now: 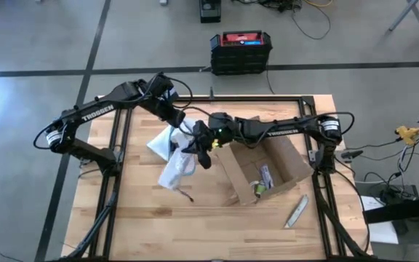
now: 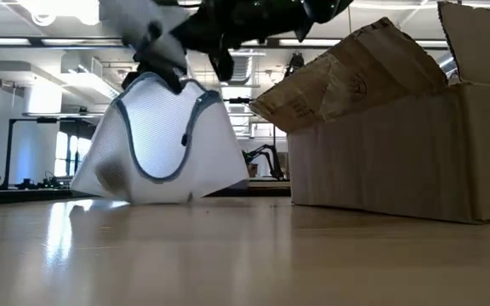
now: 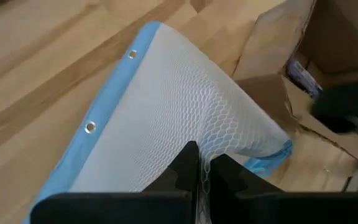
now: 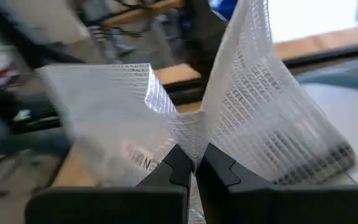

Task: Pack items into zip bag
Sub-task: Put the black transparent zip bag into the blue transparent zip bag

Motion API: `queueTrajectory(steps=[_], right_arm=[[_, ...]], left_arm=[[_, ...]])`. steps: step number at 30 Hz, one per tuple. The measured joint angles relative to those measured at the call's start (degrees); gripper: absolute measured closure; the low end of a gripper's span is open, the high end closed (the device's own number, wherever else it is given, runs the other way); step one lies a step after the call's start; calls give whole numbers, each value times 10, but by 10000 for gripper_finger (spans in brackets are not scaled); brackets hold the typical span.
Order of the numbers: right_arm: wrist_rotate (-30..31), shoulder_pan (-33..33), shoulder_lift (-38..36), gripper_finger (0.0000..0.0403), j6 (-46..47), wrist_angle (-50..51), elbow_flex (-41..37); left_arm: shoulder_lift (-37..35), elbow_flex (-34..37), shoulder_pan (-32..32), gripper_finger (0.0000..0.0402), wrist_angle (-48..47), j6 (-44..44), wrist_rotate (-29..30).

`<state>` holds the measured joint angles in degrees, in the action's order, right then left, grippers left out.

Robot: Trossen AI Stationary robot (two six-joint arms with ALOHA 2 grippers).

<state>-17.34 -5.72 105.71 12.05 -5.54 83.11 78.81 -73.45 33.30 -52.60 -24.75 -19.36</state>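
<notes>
Two black jointed arms, white TROSSEN lettering along the left arm (image 1: 97, 111) and the right arm (image 1: 282, 129), round silver-capped shoulder joints, thin black cables at the bases, blocky matte-black stepped fingers (image 3: 182, 171)

Robotics lab: concrete floor (image 1: 42, 29), cables (image 1: 311, 22)

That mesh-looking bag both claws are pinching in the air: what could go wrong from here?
1. The left gripper and right gripper each pinch only a thin fold of the zip bag; it might slip free or tear if they pull apart.
2. The bag hangs close to the cardboard box, so it or an arm could snag an open flap.
</notes>
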Motion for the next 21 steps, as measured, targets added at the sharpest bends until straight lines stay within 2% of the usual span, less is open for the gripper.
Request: queueTrajectory(steps=[7,14,16,19,21], right_arm=[[173,-9,-3,403,11,131,1],[272,-27,-13,403,34,228,1],[229,-31,-14,403,3,217,0],[87,-36,-9,403,-31,179,1],[50,-37,-2,403,-27,178,1]], left_arm=[[-2,0,-22,401,0,7,-60],[-4,0,-55,401,6,38,-70],[-4,0,-59,401,9,46,-70],[-4,1,-59,401,36,46,-69],[-4,1,-60,401,66,46,-68]])
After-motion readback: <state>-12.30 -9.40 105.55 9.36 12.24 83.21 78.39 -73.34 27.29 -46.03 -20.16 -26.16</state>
